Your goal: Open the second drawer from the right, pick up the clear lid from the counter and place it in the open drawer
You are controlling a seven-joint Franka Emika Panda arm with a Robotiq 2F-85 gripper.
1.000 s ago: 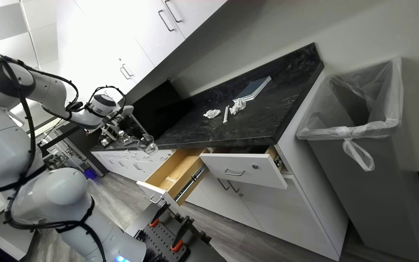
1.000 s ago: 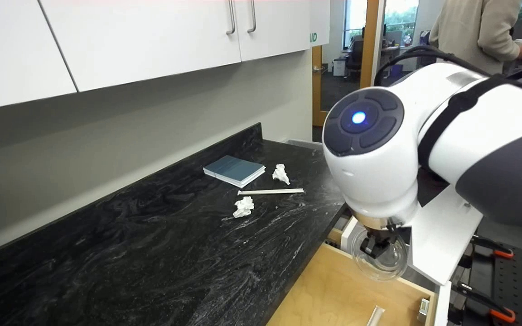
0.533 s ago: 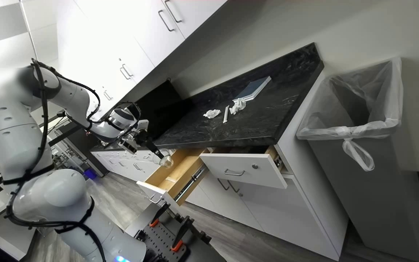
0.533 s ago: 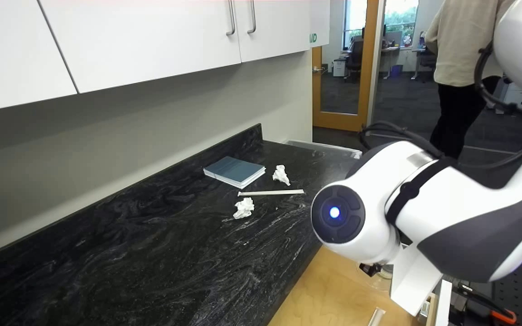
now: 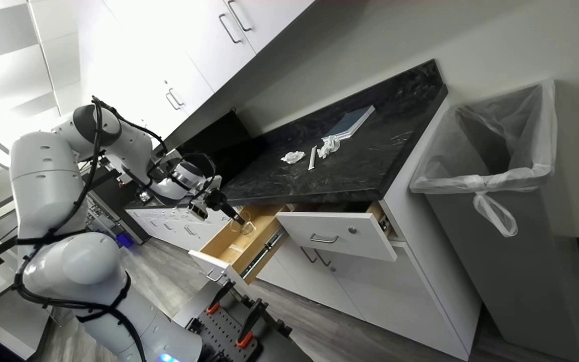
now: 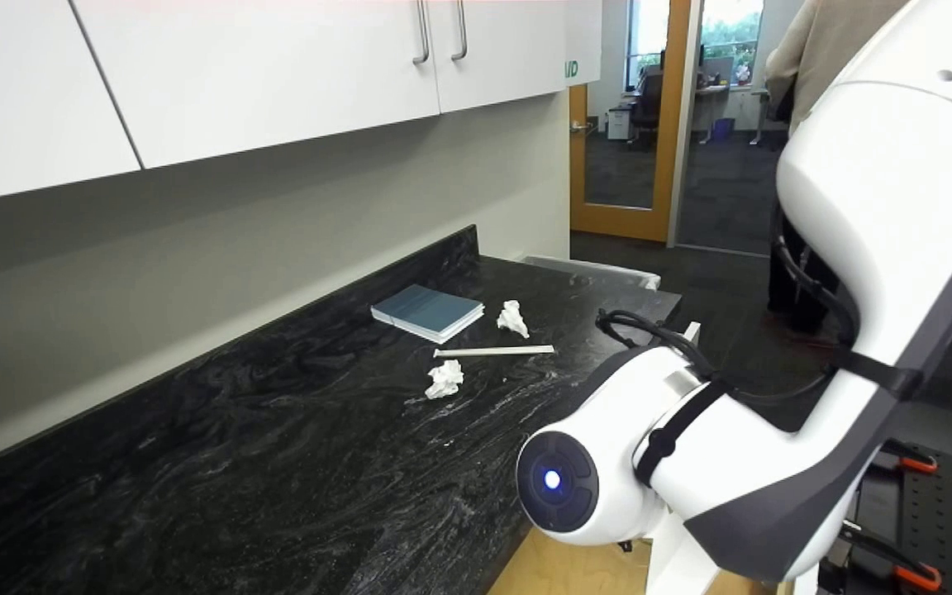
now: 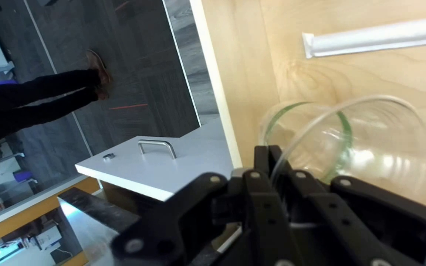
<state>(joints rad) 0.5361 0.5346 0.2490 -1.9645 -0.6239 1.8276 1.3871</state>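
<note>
Second drawer from right [image 5: 252, 240] was open; clear lid [image 7: 361, 144] was off the counter [image 5: 355, 163], in or over the drawer, rim pinched in near-closed gripper [image 7: 273, 159]. Release remained.

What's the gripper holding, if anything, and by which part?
The gripper holds the clear lid, pinched on one side of its wide rim, per the wrist view.

Overexp. cabs [image 5: 133, 55] (wall [image 5: 329, 60] below shadowy)

White-and-grey jointed robot arm [image 5: 43, 201] bent over; black, screw-studded two-finger gripper [image 7: 269, 155] pointing diagonally down (jaws pinched nearly together).
</note>
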